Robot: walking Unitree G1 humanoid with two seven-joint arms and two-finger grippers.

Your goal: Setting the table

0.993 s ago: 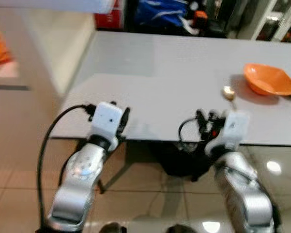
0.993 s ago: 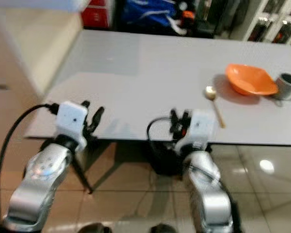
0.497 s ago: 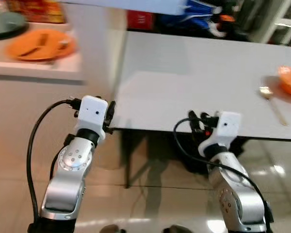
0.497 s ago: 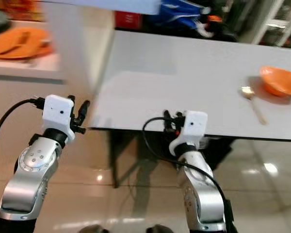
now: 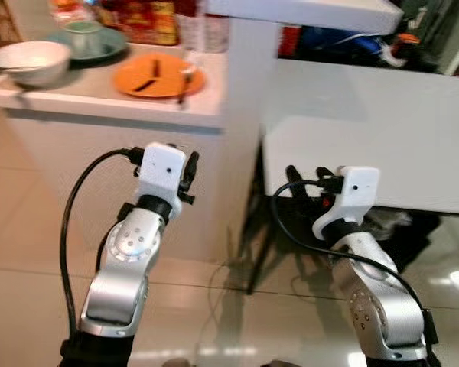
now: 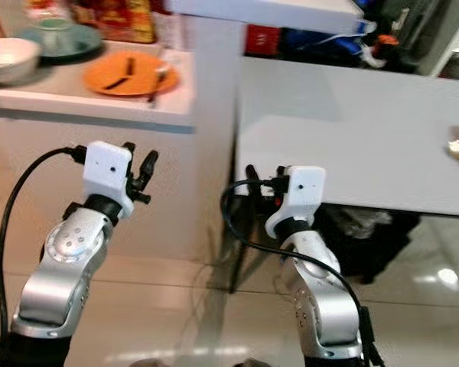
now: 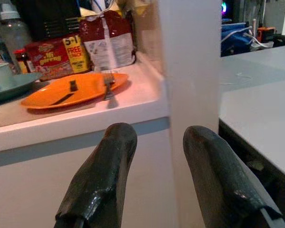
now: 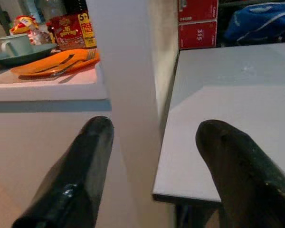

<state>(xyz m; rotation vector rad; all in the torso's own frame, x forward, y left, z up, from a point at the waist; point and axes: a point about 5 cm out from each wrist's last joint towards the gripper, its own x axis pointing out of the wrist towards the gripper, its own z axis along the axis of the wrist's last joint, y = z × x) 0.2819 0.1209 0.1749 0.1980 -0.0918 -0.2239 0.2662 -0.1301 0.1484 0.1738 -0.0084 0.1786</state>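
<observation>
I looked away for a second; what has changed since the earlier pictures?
The view has swung to the robot's left: the white counter with the flat orange plate has come into sight. Nothing taken or released. Left gripper and right gripper stay raised, open, empty, by the grey table.

Counting it off on the white side worktop point(image 5: 99, 103): one flat orange plate point(image 5: 157, 78) carrying one metal fork point(image 7: 108, 85) and one dark utensil point(image 7: 68, 92) I can't identify, one round white bowl point(image 5: 26, 61), and one pale green cup point(image 5: 83, 36) on one dark green saucer point(image 5: 107, 47). Behind those, at least three printed food packets, one red point(image 7: 53, 59) and one red and white point(image 7: 109, 43) among them, plus one clear plastic bottle point(image 7: 12, 31). One wide grey worktop point(image 5: 382, 130), two silver arms, each with one two-fingered black tool: left tool point(image 7: 154, 137), right tool point(image 8: 156, 130).
</observation>
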